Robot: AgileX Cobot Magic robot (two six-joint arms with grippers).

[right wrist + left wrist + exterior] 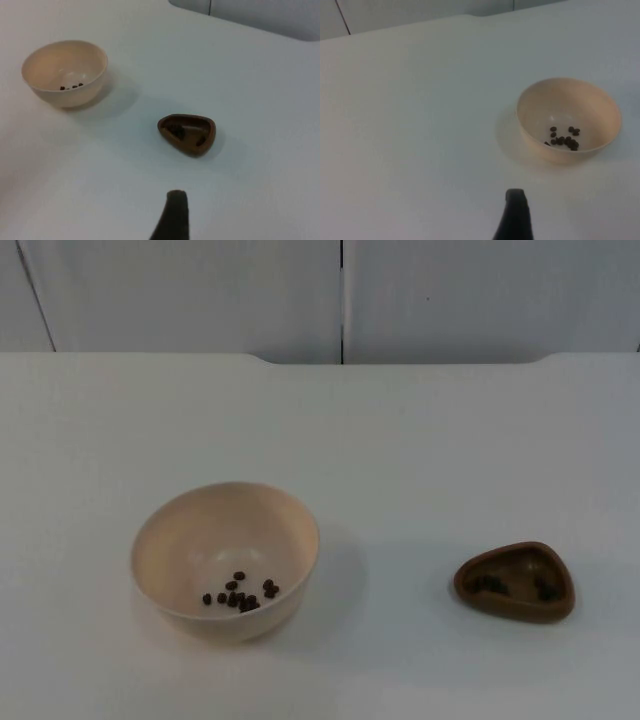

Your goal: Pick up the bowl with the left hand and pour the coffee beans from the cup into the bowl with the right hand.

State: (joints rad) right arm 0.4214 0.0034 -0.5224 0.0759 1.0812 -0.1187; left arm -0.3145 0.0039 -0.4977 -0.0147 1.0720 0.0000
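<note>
I see the bowl [225, 560] upright on the worktop [420, 440], a few beans [240, 594] inside. Cup [515, 582] sits well to its right w/ beans in it. Left gripper [515, 215] and right gripper [172, 217] hover above worktop; can't tell if spread or pressed together.

On the counter [420, 440] the bowl [225, 560] stands left and the cup [515, 582] right, well apart. Beans [240, 594] lie in the bowl's bottom, and more lie in the cup. The wall [200, 290] stands behind the counter.
</note>
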